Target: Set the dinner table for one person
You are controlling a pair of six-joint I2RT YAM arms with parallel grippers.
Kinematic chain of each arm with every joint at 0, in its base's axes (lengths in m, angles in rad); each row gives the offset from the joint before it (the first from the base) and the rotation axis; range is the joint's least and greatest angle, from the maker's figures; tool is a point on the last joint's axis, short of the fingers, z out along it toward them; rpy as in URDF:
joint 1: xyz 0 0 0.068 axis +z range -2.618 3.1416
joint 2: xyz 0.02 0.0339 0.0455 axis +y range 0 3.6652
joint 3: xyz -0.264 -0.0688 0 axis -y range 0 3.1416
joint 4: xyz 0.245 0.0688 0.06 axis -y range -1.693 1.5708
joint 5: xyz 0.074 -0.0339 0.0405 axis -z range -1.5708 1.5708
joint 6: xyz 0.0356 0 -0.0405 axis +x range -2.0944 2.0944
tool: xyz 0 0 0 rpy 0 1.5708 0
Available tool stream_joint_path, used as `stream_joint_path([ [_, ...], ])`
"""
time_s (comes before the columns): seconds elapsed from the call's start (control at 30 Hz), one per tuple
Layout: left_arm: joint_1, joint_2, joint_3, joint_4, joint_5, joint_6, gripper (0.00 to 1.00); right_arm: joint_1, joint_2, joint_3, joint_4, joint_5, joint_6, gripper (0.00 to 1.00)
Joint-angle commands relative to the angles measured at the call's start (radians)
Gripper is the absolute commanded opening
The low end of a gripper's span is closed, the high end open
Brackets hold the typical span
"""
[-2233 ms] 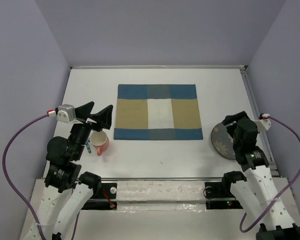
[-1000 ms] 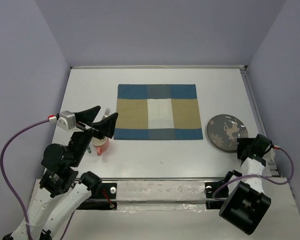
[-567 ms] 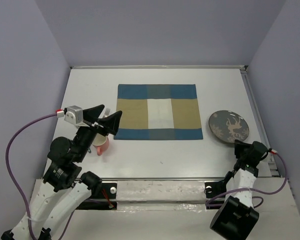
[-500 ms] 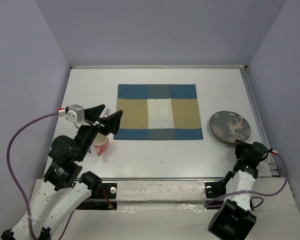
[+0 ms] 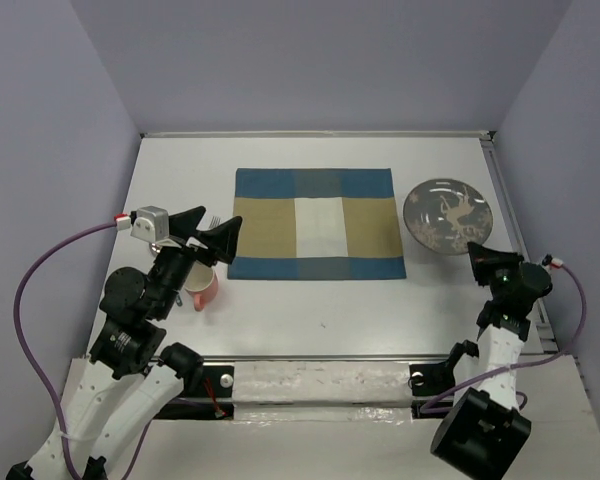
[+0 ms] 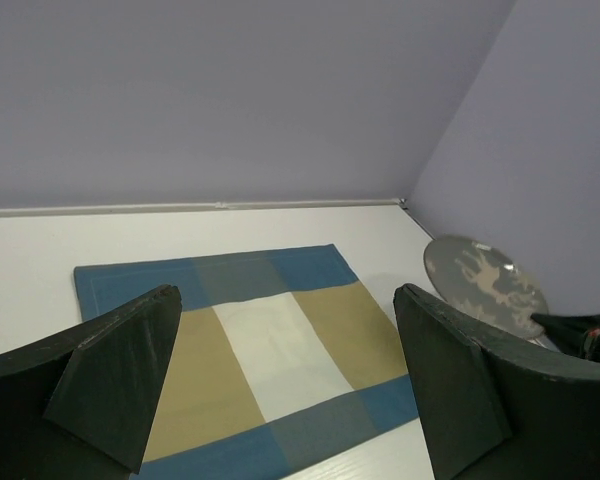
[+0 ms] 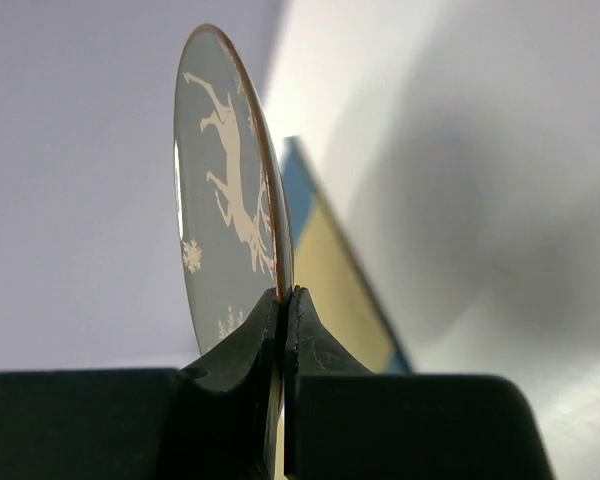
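Note:
A dark grey plate (image 5: 448, 217) with a pale deer pattern hangs tilted above the white dinner table (image 5: 320, 310), right of the checked placemat (image 5: 315, 223). My right gripper (image 5: 477, 254) is shut on its near rim. In the right wrist view the plate (image 7: 220, 180) stands edge-on, its rim pinched in the right gripper (image 7: 283, 295). My left gripper (image 5: 208, 232) is open and empty above a pink mug (image 5: 202, 288). In the left wrist view the left gripper (image 6: 285, 340) frames the placemat (image 6: 270, 350), with the plate (image 6: 480, 285) at the right.
A fork (image 5: 214, 222) lies just left of the placemat, partly hidden by my left fingers. A small green and blue item (image 5: 179, 292) sits by the mug. A metal rail (image 5: 320, 357) runs along the table's near edge. Lilac walls close in three sides.
My right gripper closed on the plate's near rim and lifted it, carrying it toward the far side of the table. The left arm barely shifted and stayed open.

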Motion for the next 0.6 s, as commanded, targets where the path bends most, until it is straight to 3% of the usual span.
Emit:
stream_joint_path([
  [0.0, 0.005, 0.015, 0.002, 0.046, -0.007, 0.032, 0.99, 0.138, 0.031, 0.223, 0.362, -0.149, 0.033, 0.00],
  [0.13, 0.022, 0.021, 0.001, 0.044, -0.017, 0.035, 0.99, 0.486, 0.203, 0.325, 0.416, -0.033, -0.037, 0.00],
  [0.27, 0.033, 0.027, -0.001, 0.040, -0.045, 0.044, 0.99, 0.714, 0.421, 0.391, 0.541, 0.026, -0.056, 0.00],
  [0.4, 0.037, 0.035, 0.001, 0.032, -0.072, 0.058, 0.99, 0.885, 0.645, 0.502, 0.604, 0.048, -0.088, 0.00],
  [0.57, 0.043, 0.038, -0.001, 0.032, -0.094, 0.061, 0.99, 0.967, 0.857, 0.581, 0.709, 0.051, -0.065, 0.00],
])
